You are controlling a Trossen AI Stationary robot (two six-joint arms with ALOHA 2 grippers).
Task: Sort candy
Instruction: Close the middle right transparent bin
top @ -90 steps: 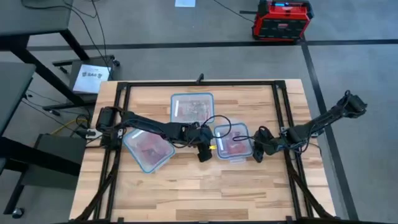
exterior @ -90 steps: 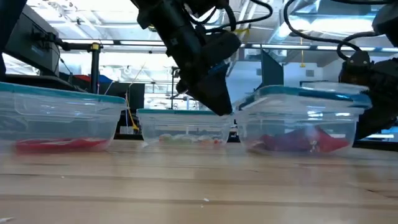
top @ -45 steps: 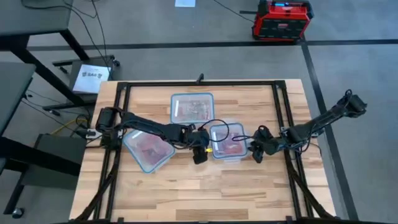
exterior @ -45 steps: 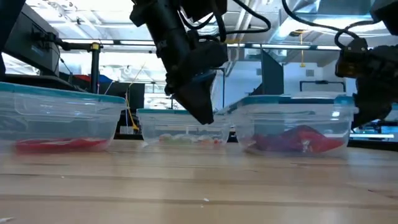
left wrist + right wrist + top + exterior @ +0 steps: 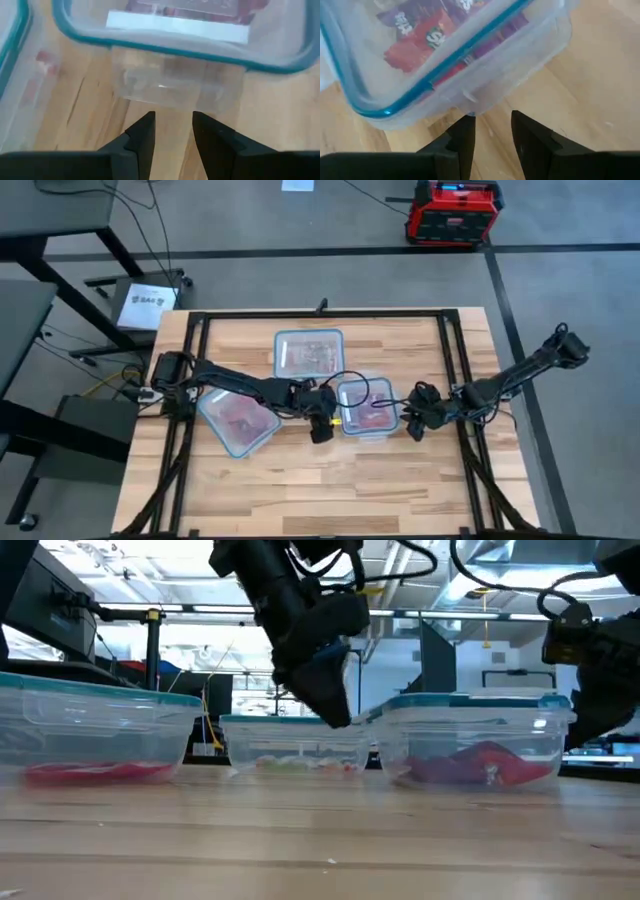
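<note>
Three clear containers with bluish rims stand on the wooden table. The middle one [image 5: 366, 408] holds red and purple candy packets [image 5: 415, 35]. The tilted left one [image 5: 238, 420] holds red candy [image 5: 95, 772], and the far one [image 5: 308, 352] holds small mixed pieces. My left gripper [image 5: 320, 426] hovers open just left of the middle container, its fingers [image 5: 142, 137] a little short of the container's wall [image 5: 165, 90]. My right gripper [image 5: 418, 423] is open at that container's right side, its fingertips [image 5: 462, 132] close to a corner [image 5: 470, 102]. My right gripper points steeply down from the table's right at the middle container's lower corner [image 5: 470, 102]. Whether a fingertip touches the wall, I cannot tell. The container stands flat on the table.
Bare wood lies between the containers and the table's near edge [image 5: 320, 500]. A black frame [image 5: 190, 330] runs along the table's sides. Cables hang off both arms over the middle container.
The middle container has slid a little toward the table's left edge and now lies flat, after sitting tilted with one side raised. My left gripper has drawn back toward the left edge and then risen slightly.
</note>
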